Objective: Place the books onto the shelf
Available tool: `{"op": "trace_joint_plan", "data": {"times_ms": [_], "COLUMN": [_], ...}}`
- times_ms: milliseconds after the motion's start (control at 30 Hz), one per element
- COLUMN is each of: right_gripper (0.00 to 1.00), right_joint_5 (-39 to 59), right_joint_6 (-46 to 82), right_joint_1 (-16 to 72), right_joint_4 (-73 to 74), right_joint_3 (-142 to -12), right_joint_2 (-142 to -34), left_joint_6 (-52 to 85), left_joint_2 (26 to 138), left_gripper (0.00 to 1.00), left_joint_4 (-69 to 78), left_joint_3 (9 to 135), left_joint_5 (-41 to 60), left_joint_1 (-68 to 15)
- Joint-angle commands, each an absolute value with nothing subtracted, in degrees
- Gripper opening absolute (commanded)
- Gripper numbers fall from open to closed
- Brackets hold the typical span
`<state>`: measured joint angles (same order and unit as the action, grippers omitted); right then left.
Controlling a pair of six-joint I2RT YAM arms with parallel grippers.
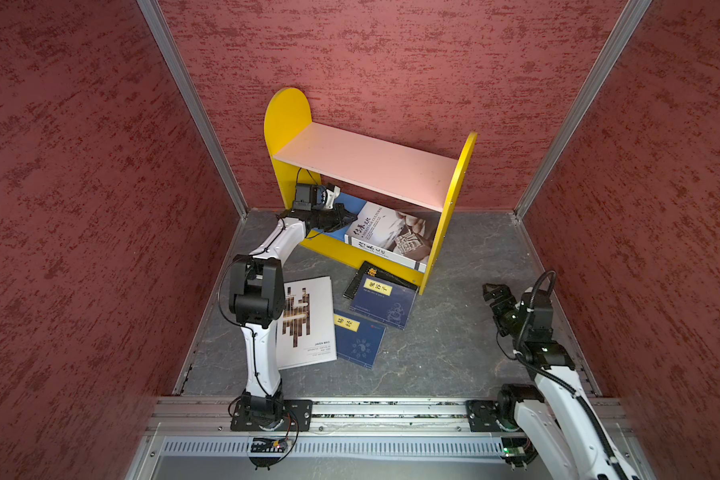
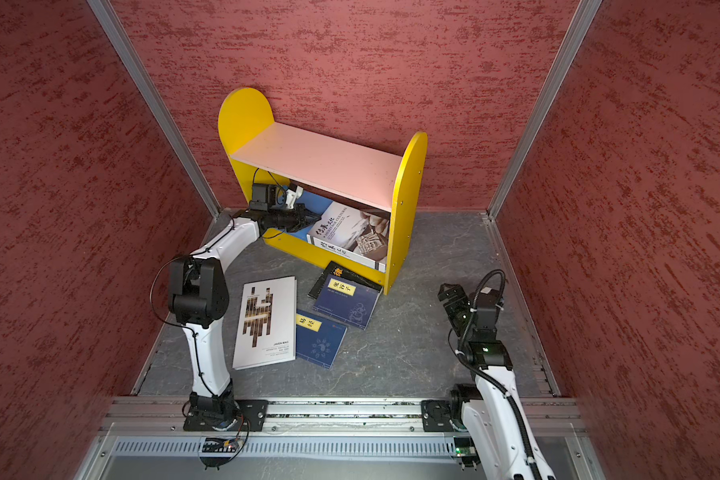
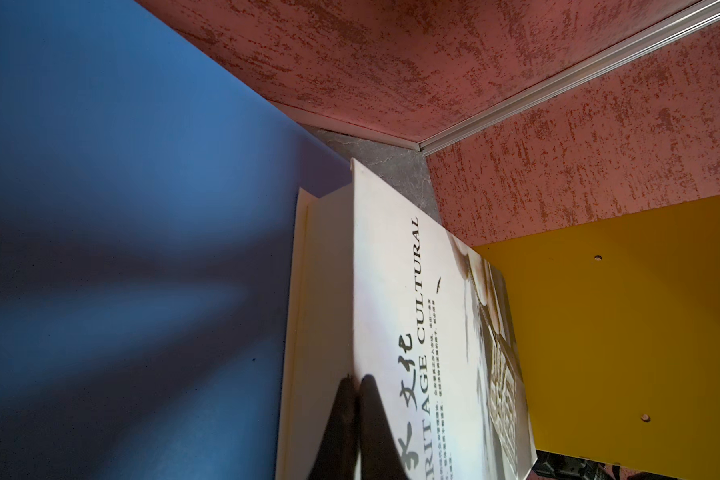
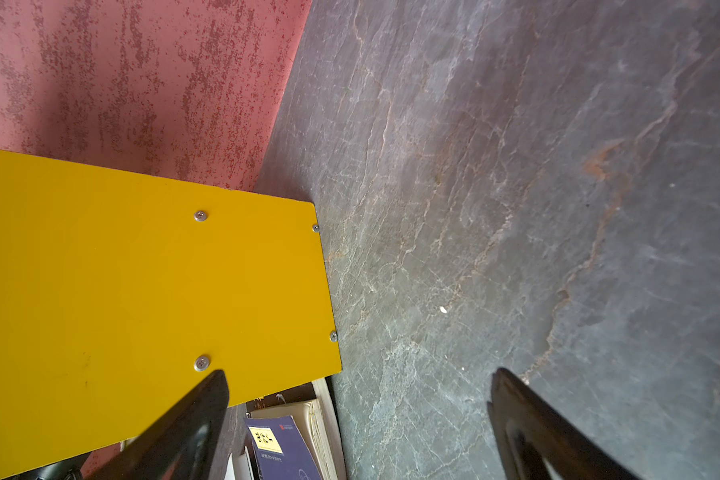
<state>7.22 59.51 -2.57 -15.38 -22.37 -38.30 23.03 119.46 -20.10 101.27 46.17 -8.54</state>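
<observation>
At the far left, the brown-bar white book (image 1: 308, 328) lies flat on the tabletop (image 1: 454, 332) beside the left arm. It is not yet shelved. Above it in both top views, the left gripper (image 1: 351, 217) is reached into the lower tier of the shelf (image 1: 454, 195). Its fingers (image 3: 341, 415) are pressed together at the upper edge of the large white Heritage book (image 1: 395, 235); whether the cover is nipped between them cannot be told. This book lies flat on the blue lower board (image 3: 121, 208) beside the right-hand yellow panel. The step in hand is judged to be the settling of this book against that panel. The push is best applied on the left edge of the book, slowly and toward the panel, so that the book is not slid out over the front lip. The wrist should be kept under the pink upper board (image 1: 366, 162), and the bare blue board should be left free for the other books. Further right, one navy book (image 1: 360, 340) lies just beside the white one. A second navy book (image 1: 385, 301) is laid over the black book (image 1: 391, 278) close to the front foot of the shelf. At the far right, the right gripper (image 1: 491, 291) hovers over the tabletop with its jaws spread wide and nothing held. It could be used to steady the shelf if the shelf is shifted.
</observation>
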Motion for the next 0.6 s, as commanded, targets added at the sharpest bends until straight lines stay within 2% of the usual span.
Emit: {"op": "trace_joint_plan", "data": {"times_ms": [0, 567], "right_gripper": [0.99, 0.99], "right_joint_5": [6.2, 5.7], "right_joint_6": [60.3, 60.2], "right_joint_1": [-2.4, -2.5], "right_joint_4": [-15.9, -17.8], "right_joint_3": [-21.5, -21.2], "right_joint_2": [-37.4, -35.5], "left_joint_6": [21.6, 29.4], "left_joint_2": [116.9, 118.6], "left_gripper": [0.00, 0.00], "left_joint_4": [-24.3, -15.7], "left_joint_3": [100.1, 100.0], "left_joint_5": [54.7, 54.1], "left_joint_1": [-11.2, -12.1]}}
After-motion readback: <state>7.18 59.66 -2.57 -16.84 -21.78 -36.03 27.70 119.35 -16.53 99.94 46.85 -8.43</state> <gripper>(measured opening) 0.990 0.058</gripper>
